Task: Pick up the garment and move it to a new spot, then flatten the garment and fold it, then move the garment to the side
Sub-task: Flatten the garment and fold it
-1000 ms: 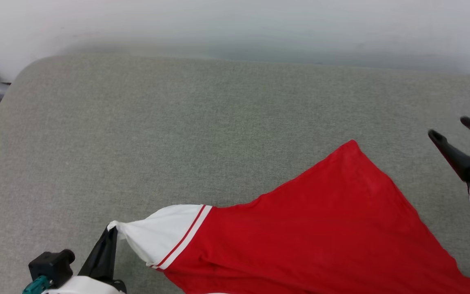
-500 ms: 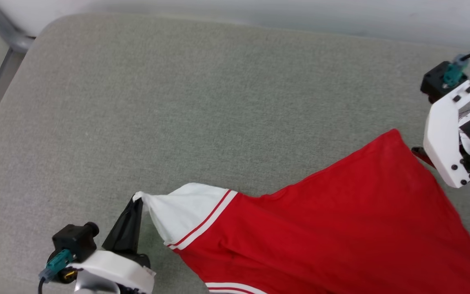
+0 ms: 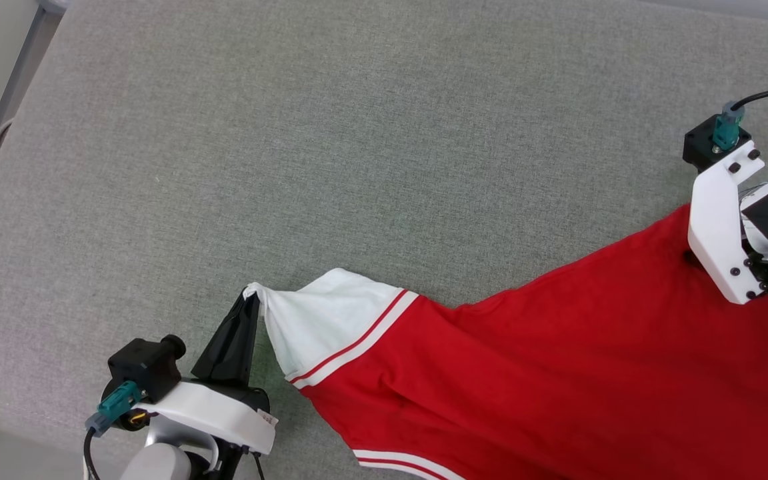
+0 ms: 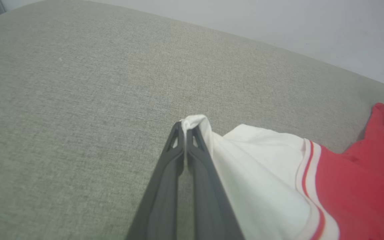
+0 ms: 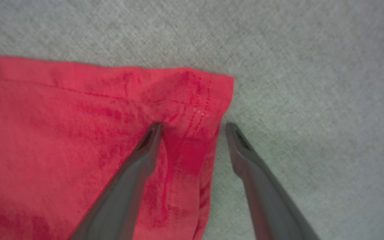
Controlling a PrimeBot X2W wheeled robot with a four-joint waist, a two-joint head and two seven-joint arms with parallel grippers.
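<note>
Slippage risk: left gripper [image 4: 186, 125] pinches only the white sleeve tip of the garment [image 3: 557, 373]; right gripper [image 5: 193, 126], jaws spread, straddles its hem corner and could miss.

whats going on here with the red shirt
The robot has the garment spread on a grey padded surface. Its left hand is shut on the tip of the white sleeve. Its right hand is open at the red hem corner, one finger over the cloth and the other over the bare surface, not gripping yet.
</note>
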